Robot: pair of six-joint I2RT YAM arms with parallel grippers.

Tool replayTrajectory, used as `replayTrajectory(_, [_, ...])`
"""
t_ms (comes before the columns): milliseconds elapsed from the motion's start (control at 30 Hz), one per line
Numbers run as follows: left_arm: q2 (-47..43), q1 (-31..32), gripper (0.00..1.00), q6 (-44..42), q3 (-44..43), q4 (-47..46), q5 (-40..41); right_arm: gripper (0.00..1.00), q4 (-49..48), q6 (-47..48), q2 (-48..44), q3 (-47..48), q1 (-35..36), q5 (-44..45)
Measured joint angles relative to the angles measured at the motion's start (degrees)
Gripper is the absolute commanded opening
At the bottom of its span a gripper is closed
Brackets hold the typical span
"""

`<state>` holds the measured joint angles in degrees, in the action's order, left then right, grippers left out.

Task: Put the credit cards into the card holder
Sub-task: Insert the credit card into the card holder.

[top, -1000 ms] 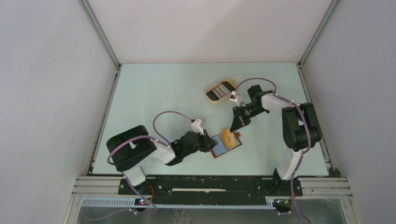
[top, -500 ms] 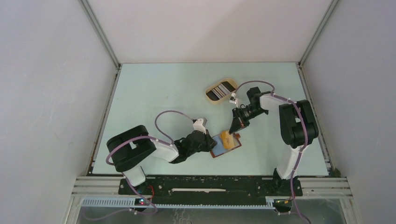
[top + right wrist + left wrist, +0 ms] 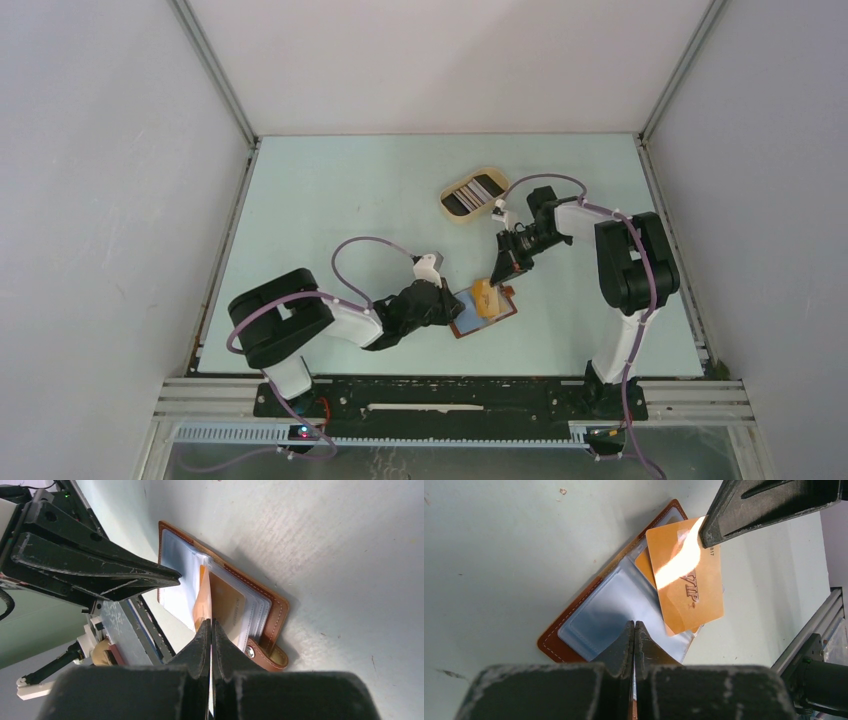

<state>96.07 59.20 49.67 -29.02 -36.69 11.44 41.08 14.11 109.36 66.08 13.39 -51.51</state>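
The reddish-brown card holder (image 3: pixel 503 312) lies open on the table, its clear sleeves (image 3: pixel 604 612) facing up. My left gripper (image 3: pixel 634 630) is shut on the edge of one clear sleeve. My right gripper (image 3: pixel 210 627) is shut on an orange credit card (image 3: pixel 689 587), which stands on edge with its lower end among the sleeves. A second orange card (image 3: pixel 230 605) sits inside a sleeve. In the top view the left gripper (image 3: pixel 452 308) and right gripper (image 3: pixel 498 274) meet over the holder. More credit cards (image 3: pixel 470 194), black and pale, lie in a tray.
The beige oval tray (image 3: pixel 447 211) stands behind the holder, close to the right arm's wrist. The holder's closing tab (image 3: pixel 270 657) sticks out at its far-right corner. Grey walls close the table on three sides.
The right gripper has shifted slightly left with the orange card. The left arm crept a little toward the holder early on, then stayed still.
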Motion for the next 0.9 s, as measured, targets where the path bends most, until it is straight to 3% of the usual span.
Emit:
replayTrajectory(200, [-0.57,0.0,0.06,-0.2,0.0,0.46,-0.04,0.0,-0.35,-0.55,0.0,0.0,1.36,2.12])
replayTrajectory(533, [-5.33,0.0,0.29,-0.48,1.09,0.81,-1.14,0.0,-0.48,-0.59,0.0,0.0,2.1,3.02])
replayTrajectory(900, [-8.09,0.07,0.28,4.39,6.47,1.22,-1.07,0.0,-0.59,-0.55,0.0,0.0,2.8,3.23])
